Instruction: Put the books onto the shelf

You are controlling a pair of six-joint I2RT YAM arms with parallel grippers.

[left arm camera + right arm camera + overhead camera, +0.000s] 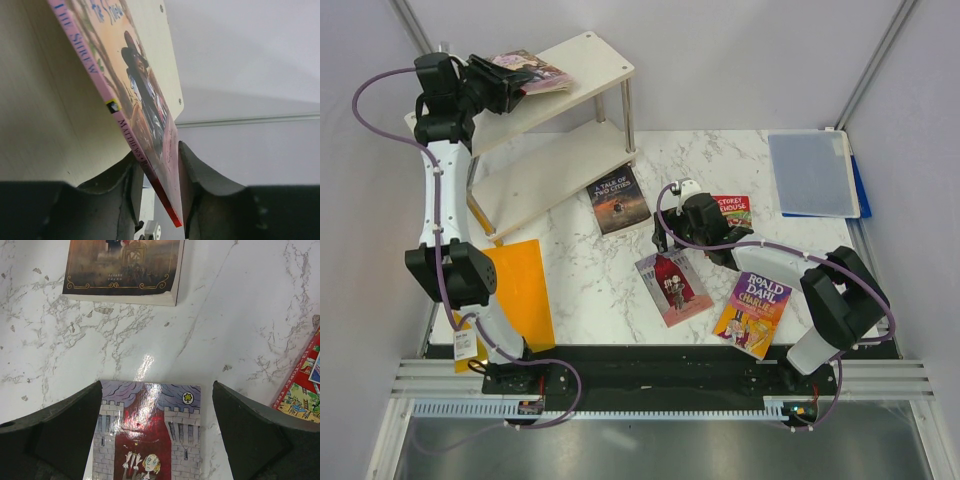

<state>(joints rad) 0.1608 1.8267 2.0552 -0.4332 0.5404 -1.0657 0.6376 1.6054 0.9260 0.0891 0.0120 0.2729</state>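
Left pincer: one finger on each side of a corner of the pink paperback, gap narrow. Cannot tell whether the pads press the book or stand just off it.
Pink paperback: lies on the top board of the shelf, toward the board's left end, with the gripped corner inside the board's front edge.
Shelf: stands at the desk's far left corner.
Step in hand (judged): letting go of the first book.
Doing it well: part both pads clear of cover and spine, then draw straight back in line with the book, no lift or twist. A dragging pad could pull the book off.
Right pincer: spread wide, empty, low over the top edge of the lilac castle book.
Castle book: flat, mid-desk.
Others on the desk: "A Tale of Two Cities" beside the shelf; Treehouse book right of the right pincer; Roald Dahl book by the near edge, right.
Progress (judged): one up, four to go.
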